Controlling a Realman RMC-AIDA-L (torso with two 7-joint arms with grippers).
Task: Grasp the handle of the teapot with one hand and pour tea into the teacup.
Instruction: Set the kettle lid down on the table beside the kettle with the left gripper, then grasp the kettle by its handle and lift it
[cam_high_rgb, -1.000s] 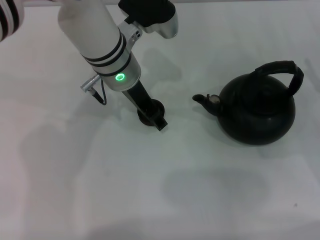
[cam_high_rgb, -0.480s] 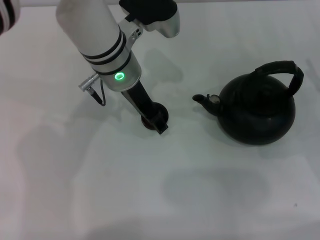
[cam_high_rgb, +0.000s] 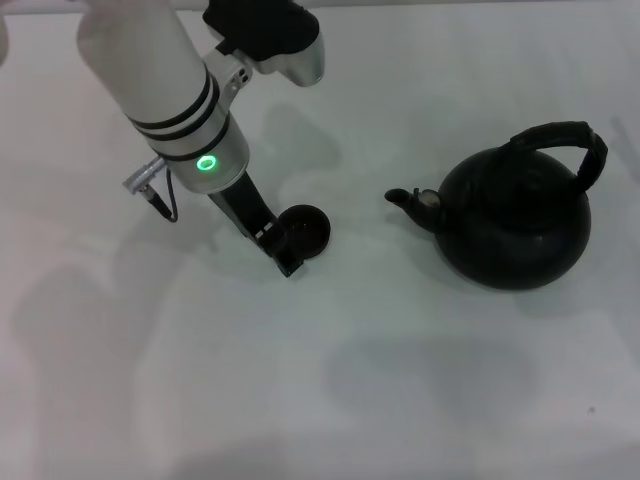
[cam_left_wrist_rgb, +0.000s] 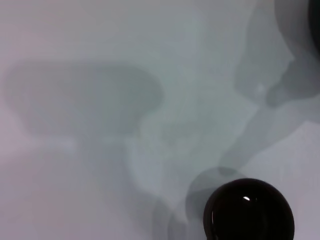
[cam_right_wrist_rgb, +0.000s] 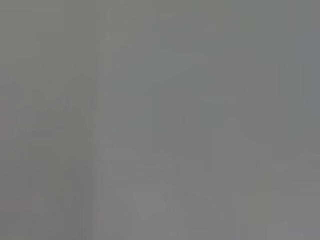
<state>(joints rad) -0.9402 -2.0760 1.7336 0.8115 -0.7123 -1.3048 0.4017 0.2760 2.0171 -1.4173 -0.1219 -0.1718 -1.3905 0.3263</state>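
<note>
White matte tabletop (cam_high_rgb: 300, 400) fills the head view; no other surroundings are visible.

Progress: nothing of the pour is judged done. The large round matte-black teapot (cam_high_rgb: 515, 225) stands upright toward the right edge of the tabletop, its short black-tipped spout (cam_high_rgb: 410, 199) directed at the cup. The thick black arched handle (cam_high_rgb: 565, 140) over the teapot is ungrasped; no gripper is near it. No tea stream is seen. The small round dark handleless teacup (cam_high_rgb: 305, 230) sits near the middle of the tabletop, well apart from the teapot; in the left wrist view the teacup (cam_left_wrist_rgb: 248, 209) shows a glossy dark interior, and whether it holds liquid cannot be told. Left to do: grasp the handle, lift, tilt, pour.

Arm pose: the left arm slants down from the far left corner, and the left gripper (cam_high_rgb: 277, 245) is just beside the cup's left rim; contact cannot be judged. Finger spread cannot be told. The right gripper is not seen; the right wrist view shows only a blank grey surface.
</note>
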